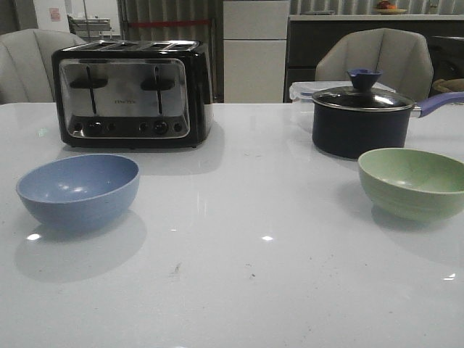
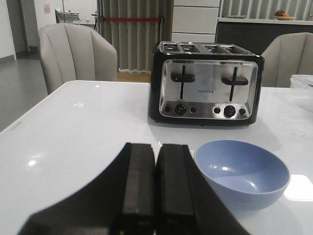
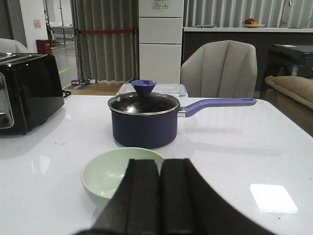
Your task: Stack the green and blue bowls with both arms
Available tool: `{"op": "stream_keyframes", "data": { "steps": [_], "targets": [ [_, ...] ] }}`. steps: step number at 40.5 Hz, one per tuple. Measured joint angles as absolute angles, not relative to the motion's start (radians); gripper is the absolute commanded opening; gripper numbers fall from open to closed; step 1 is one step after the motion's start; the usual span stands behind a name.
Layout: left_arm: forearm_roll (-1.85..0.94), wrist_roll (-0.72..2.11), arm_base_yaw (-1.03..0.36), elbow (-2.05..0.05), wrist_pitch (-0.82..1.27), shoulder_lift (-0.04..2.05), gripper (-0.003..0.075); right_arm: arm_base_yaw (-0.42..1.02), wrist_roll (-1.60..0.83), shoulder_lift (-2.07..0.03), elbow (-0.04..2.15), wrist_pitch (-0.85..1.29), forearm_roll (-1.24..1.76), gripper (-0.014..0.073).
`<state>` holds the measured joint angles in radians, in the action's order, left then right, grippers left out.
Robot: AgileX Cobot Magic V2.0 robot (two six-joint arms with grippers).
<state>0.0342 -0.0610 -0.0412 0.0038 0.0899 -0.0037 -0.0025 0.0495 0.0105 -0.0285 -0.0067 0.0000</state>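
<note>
The dusty blue bowl stands upright and empty at the table's left. The pale green bowl stands upright and empty at the right, close to the saucepan. Neither arm shows in the front view. In the left wrist view my left gripper is shut with nothing between its fingers, short of the blue bowl and off to its side. In the right wrist view my right gripper is also shut and empty, its tips overlapping the near rim of the green bowl in the picture.
A black and chrome toaster stands at the back left. A dark navy lidded saucepan with a purple handle sits behind the green bowl, a clear lidded box behind it. Grey chairs stand beyond the white table.
</note>
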Motion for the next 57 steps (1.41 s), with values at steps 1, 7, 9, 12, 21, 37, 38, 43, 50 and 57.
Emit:
{"op": "stream_keyframes", "data": {
  "steps": [1,7,9,12,21,37,38,43,50,57],
  "targets": [
    [0.034,-0.061,-0.041,0.004,0.09,-0.004,0.0093,-0.003,0.049,0.011,-0.029,-0.007,0.0,0.0057],
    [0.034,-0.061,-0.041,0.004,0.09,-0.004,0.0093,-0.003,0.049,0.011,-0.029,-0.007,0.0,0.0057],
    [0.034,-0.061,-0.041,0.004,0.09,-0.004,0.0093,-0.003,0.049,0.011,-0.029,-0.007,0.0,0.0057],
    [0.034,-0.061,-0.041,0.004,0.09,-0.004,0.0093,-0.003,0.049,0.011,-0.029,-0.007,0.0,0.0057],
    [0.034,-0.061,-0.041,0.004,0.09,-0.004,0.0093,-0.003,0.049,0.011,-0.029,-0.007,0.0,0.0057],
    [0.034,-0.061,-0.041,0.004,0.088,-0.004,0.0093,-0.003,0.049,0.011,-0.029,-0.018,0.0,0.0057],
    [0.034,-0.061,-0.041,0.004,0.083,-0.004,0.0093,-0.003,0.049,0.011,-0.029,-0.02,0.0,0.0057],
    [0.034,-0.061,-0.041,0.002,0.028,-0.004,0.0093,-0.003,0.049,0.011,-0.029,-0.016,0.0,0.0057],
    [0.034,-0.061,-0.041,-0.089,0.012,-0.004,0.0093,-0.003,0.049,0.011,0.082,0.093,-0.007,0.0057],
    [0.034,-0.061,-0.041,-0.298,0.072,0.005,0.0093,-0.003,0.049,-0.01,0.285,0.228,-0.015,0.0057]
  ]
}}
